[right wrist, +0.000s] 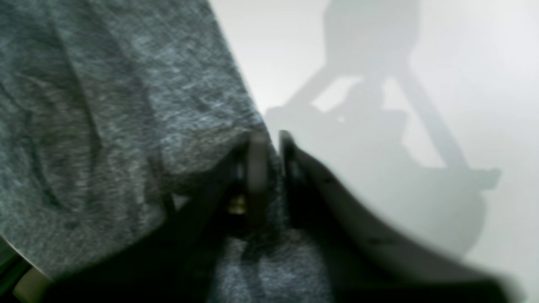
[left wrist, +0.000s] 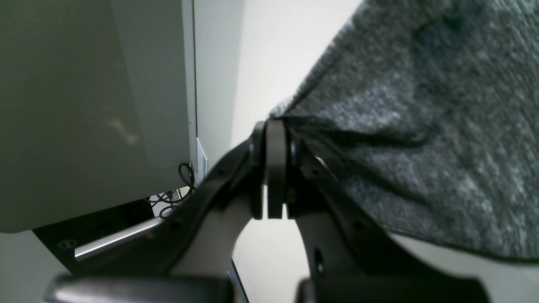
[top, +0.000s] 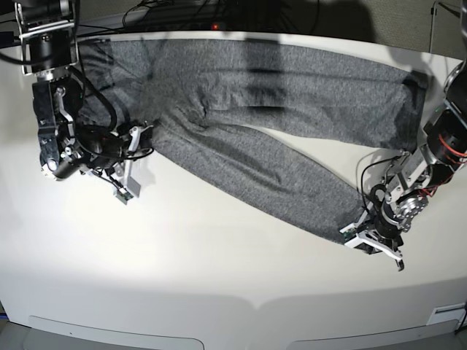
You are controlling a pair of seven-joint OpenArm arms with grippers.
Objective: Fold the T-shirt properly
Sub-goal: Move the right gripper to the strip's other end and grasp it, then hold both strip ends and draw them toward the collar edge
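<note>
- Two grippers worked at opposite ends of the T-shirt [top: 255, 117], which lay spread across the white table [top: 219, 270], its grey body stretched along the table's far edge and a long fold or sleeve running diagonally toward the table's near right side.
- Left gripper [left wrist: 271, 139]: in the left wrist view its jaws were pressed together with a pinch of the shirt's edge [left wrist: 290, 115] caught at the tips, so it was clamped on the fabric. In the base view it sat at the lower end of that diagonal strip [top: 376, 237].
- Right gripper [right wrist: 269, 143]: the right wrist view was blurred; the jaws stood a little apart with grey cloth seen between and around them. Whether they actually gripped the cloth could not be told. In the base view it lay at the shirt's left end [top: 124, 157].
- Handling, as a judgement: the knit looked soft, light and limp, wrinkling readily. It would likely sag and drag rather than hold shape, and a small pinch could slip out.
- Best hold, as a judgement: a firm bite on a hem, corner or cuff, with both ends lifted together so the fold falls evenly.
- Risk: pulling from one end alone would probably bunch the cloth against the table.
</note>
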